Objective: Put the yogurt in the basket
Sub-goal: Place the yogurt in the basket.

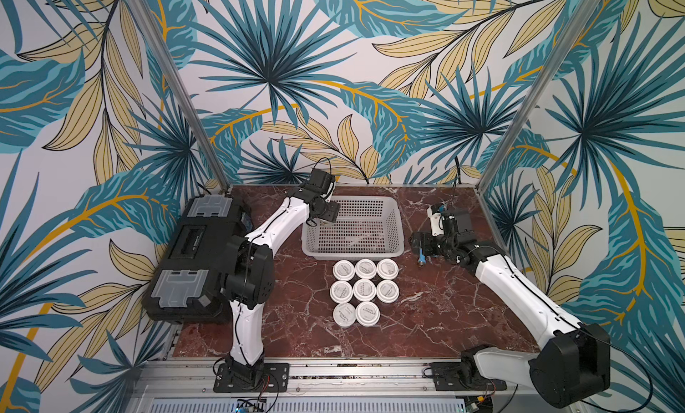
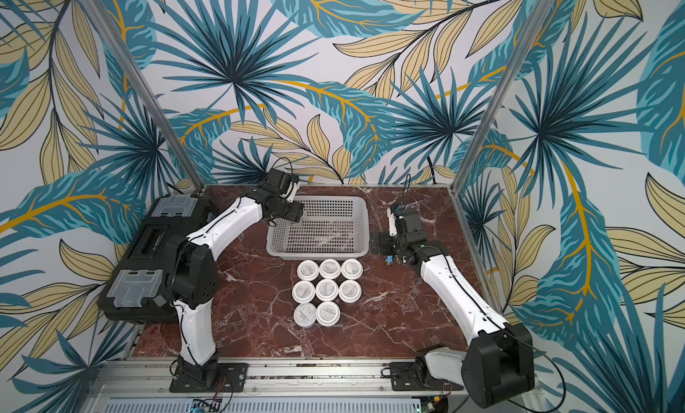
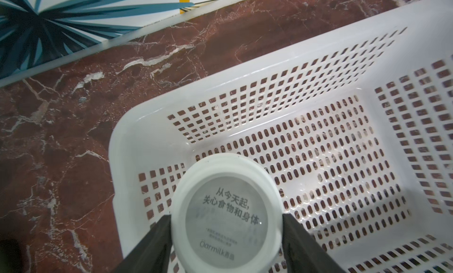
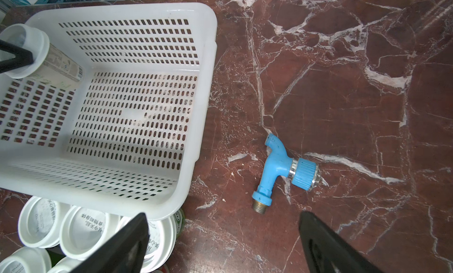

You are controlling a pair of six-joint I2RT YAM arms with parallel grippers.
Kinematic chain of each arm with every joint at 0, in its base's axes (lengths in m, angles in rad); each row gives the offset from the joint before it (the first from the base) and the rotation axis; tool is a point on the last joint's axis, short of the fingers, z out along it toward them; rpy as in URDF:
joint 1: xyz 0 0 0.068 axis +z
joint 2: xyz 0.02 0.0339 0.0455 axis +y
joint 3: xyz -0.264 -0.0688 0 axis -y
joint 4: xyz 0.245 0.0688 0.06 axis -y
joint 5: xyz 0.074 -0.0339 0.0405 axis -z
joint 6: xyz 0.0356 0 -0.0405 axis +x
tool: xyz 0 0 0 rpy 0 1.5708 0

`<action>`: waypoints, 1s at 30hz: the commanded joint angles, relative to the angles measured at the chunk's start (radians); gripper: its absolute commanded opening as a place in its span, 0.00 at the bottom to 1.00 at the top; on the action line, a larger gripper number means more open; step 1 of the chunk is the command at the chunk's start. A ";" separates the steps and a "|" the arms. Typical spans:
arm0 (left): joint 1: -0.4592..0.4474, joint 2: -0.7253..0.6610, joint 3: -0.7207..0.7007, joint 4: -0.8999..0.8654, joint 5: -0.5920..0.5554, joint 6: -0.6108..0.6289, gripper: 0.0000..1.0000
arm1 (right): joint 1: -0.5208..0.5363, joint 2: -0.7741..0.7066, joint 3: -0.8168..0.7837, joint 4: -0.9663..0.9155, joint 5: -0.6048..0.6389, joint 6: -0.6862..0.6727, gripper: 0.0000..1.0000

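Observation:
My left gripper [image 3: 226,216] is shut on a yogurt [image 3: 226,210], a small jar with a white lid and grey printed label. It hangs over the far left corner of the white perforated basket [image 3: 152,127]. In the right wrist view this yogurt [image 4: 36,53] is tilted above the basket floor. In both top views the left gripper [image 1: 328,211] [image 2: 294,211] covers it. Several more yogurt jars [image 1: 365,290] [image 2: 328,290] stand in a grid in front of the basket [image 1: 354,253] [image 2: 318,253]. My right gripper [image 4: 224,216] [image 1: 417,240] is open and empty, to the right of the basket.
A blue plastic tap [image 4: 282,169] [image 1: 422,261] lies on the marble table just under the right gripper. A black toolbox [image 1: 192,259] with clear lid compartments sits along the left edge behind the left arm. Metal frame posts stand at the back corners.

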 commanded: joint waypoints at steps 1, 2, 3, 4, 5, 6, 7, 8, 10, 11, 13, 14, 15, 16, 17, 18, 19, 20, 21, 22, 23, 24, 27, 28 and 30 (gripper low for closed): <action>0.013 0.027 0.069 0.042 0.025 0.012 0.71 | -0.001 0.015 -0.007 0.006 -0.012 -0.003 0.99; 0.014 0.040 0.077 0.045 0.028 0.012 0.71 | -0.001 0.016 -0.008 0.005 -0.014 -0.004 1.00; 0.015 0.051 0.082 0.046 0.031 0.014 0.71 | -0.001 0.016 -0.008 0.006 -0.014 -0.004 0.99; 0.016 0.059 0.088 0.045 0.032 0.014 0.71 | -0.001 0.016 -0.008 0.006 -0.014 -0.004 1.00; 0.017 0.067 0.094 0.046 0.034 0.014 0.71 | -0.001 0.016 -0.009 0.004 -0.012 -0.003 1.00; 0.018 0.076 0.100 0.045 0.035 0.013 0.71 | 0.000 0.016 -0.008 0.005 -0.012 -0.004 1.00; 0.018 0.081 0.105 0.046 0.033 0.013 0.71 | -0.001 0.016 -0.008 0.006 -0.014 -0.004 1.00; 0.017 0.087 0.111 0.045 0.034 0.016 0.71 | -0.001 0.018 -0.009 0.005 -0.014 -0.004 1.00; 0.018 0.098 0.121 0.042 0.031 0.016 0.71 | -0.001 0.017 -0.009 0.006 -0.015 -0.004 0.99; 0.019 0.104 0.122 0.042 0.030 0.016 0.71 | -0.001 0.018 -0.009 0.005 -0.017 -0.003 1.00; 0.021 0.110 0.124 0.041 0.025 0.017 0.71 | -0.001 0.019 -0.008 0.006 -0.020 -0.003 1.00; 0.020 0.114 0.124 0.039 0.026 0.017 0.71 | -0.001 0.020 -0.009 0.006 -0.022 -0.003 1.00; 0.020 0.118 0.122 0.036 0.024 0.017 0.71 | -0.001 0.021 -0.007 0.006 -0.024 -0.003 1.00; 0.020 0.121 0.123 0.031 0.021 0.018 0.72 | -0.001 0.021 -0.007 0.006 -0.024 -0.003 1.00; 0.021 0.124 0.122 0.025 0.017 0.019 0.72 | -0.001 0.022 -0.007 0.006 -0.027 -0.003 1.00; 0.022 0.125 0.120 0.021 0.017 0.019 0.72 | -0.001 0.022 -0.007 0.006 -0.027 -0.003 0.99; 0.021 0.127 0.119 0.017 0.017 0.019 0.72 | -0.001 0.023 -0.007 0.006 -0.029 -0.003 0.99; 0.023 0.127 0.118 0.015 0.017 0.018 0.72 | -0.001 0.022 -0.007 0.006 -0.031 -0.001 1.00; 0.023 0.129 0.115 0.011 0.016 0.017 0.72 | -0.001 0.022 -0.007 0.006 -0.032 -0.001 1.00; 0.024 0.131 0.115 0.008 0.016 0.017 0.72 | -0.001 0.023 -0.006 0.006 -0.034 -0.001 0.99; 0.025 0.133 0.115 0.004 0.017 0.016 0.72 | -0.001 0.022 -0.007 0.007 -0.035 -0.001 1.00; 0.025 0.133 0.115 0.001 0.018 0.016 0.72 | -0.001 0.024 -0.007 0.008 -0.038 0.000 1.00; 0.027 0.139 0.115 -0.007 0.002 0.019 0.72 | -0.001 0.032 -0.006 0.010 -0.045 0.001 1.00; 0.028 0.142 0.114 -0.010 -0.002 0.018 0.72 | -0.001 0.033 -0.004 0.010 -0.043 0.001 1.00; 0.028 0.145 0.111 -0.014 -0.002 0.016 0.72 | -0.001 0.032 -0.007 0.010 -0.042 0.000 1.00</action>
